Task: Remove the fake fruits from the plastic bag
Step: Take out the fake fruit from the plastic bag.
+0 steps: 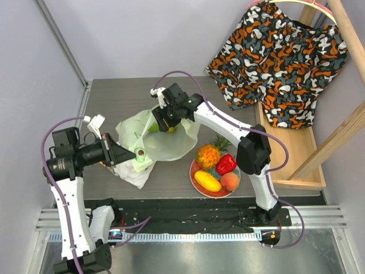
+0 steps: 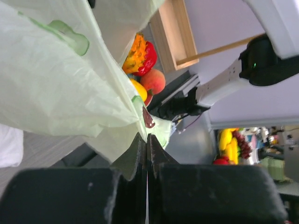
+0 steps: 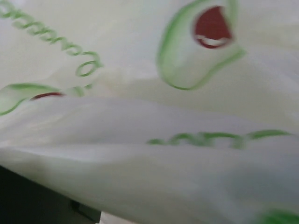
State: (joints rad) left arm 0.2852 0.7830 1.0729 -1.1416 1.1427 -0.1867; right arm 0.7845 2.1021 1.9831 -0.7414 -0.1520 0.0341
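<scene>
**Item 1, plastic bag** (image 1: 165,145). Pale green film with avocado prints. It lies crumpled at the middle of the worktop (image 1: 114,103), its mouth turned up toward the far side. We judge it is spread this way so that an arm can reach in from above.

**Item 2, fake fruits.**
- Four lie out of the bag on the red plate (image 1: 193,170), just right of it: pineapple (image 1: 208,155), red fruit (image 1: 226,164), yellow fruit (image 1: 207,181) and peach-coloured fruit (image 1: 230,181).
- Two pieces, one green and one yellow, show at the bag's mouth. We take them for fruits not yet removed.

**Item 3, left gripper** (image 2: 147,144). Clenched on a fold of the bag's near edge, the film pinched between the pads. We read this as an anchor that holds the bag taut and in place while the other arm works.

**Item 4, right gripper** (image 1: 165,120). Set at the bag's mouth, over the yellow piece. Its own camera shows only film pressed close, but the gripper is parted.

**Item 5, surroundings.** A wooden rack (image 1: 288,165) stands right of the worktop, with a patterned cloth (image 1: 274,63) hung over it, well apart from the work.
</scene>
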